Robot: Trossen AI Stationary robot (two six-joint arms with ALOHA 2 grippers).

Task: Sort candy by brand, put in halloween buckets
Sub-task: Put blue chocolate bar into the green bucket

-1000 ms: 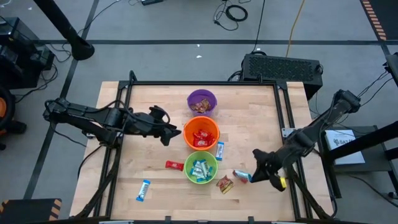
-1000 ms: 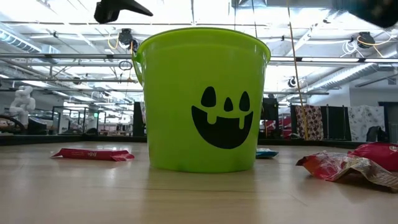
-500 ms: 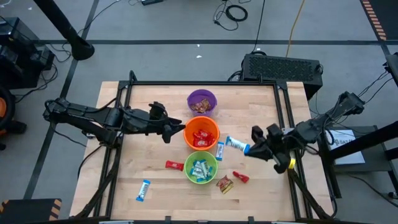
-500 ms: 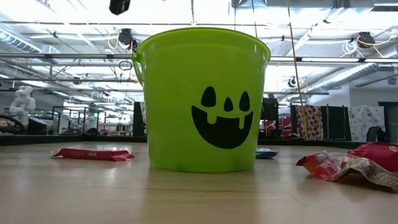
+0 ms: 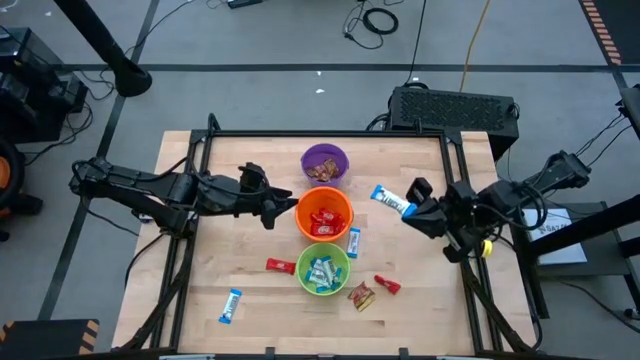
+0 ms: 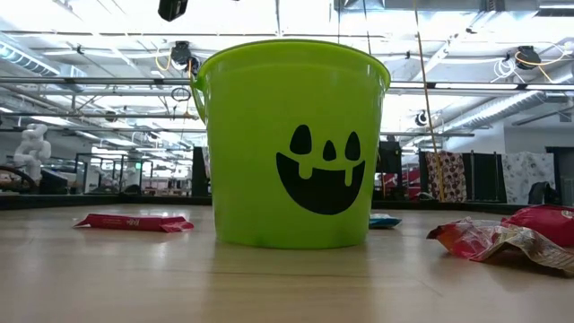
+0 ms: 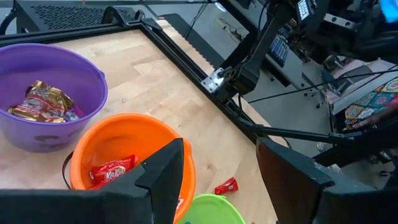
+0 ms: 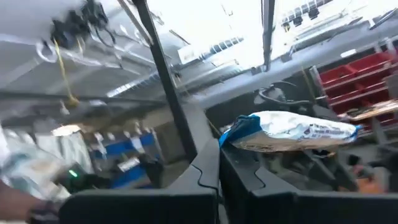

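Three halloween buckets stand in a row down the table's middle: purple (image 5: 325,163), orange (image 5: 324,214) and light green (image 5: 323,268), each with candy inside. My right gripper (image 5: 412,206) hangs right of the orange bucket, shut on a blue-and-white candy bar (image 5: 391,200), also seen in the right wrist view (image 8: 292,132). My left gripper (image 5: 275,208) stands open beside the orange bucket's left rim, with nothing between its fingers (image 7: 163,177). Loose candy lies flat on the table around the green bucket: red (image 5: 281,265), blue-and-white (image 5: 231,305), blue-and-white (image 5: 354,241), brown (image 5: 361,296) and red (image 5: 388,285). My right gripper pinches the bar's blue end (image 8: 239,135) between its two shut fingers (image 8: 208,169). The fingers come from the table's right side and slant upward. The rest of the bar sticks out past the fingertips, lifted clear of the table.
A black frame rail (image 5: 330,134) runs around the table's edges. In the low view the green bucket (image 6: 291,144) fills the middle, with a red candy (image 6: 133,222) to its left and a brown candy (image 6: 493,240) to its right. Bare wood lies at the table's far left and far right.
My right gripper has risen from the table near the green bucket's right with the blue-and-white bar, gone toward the far edge and tipped its fingers upward; the bar is lifted clear, and a red candy stays behind. My left gripper has tipped up a little.
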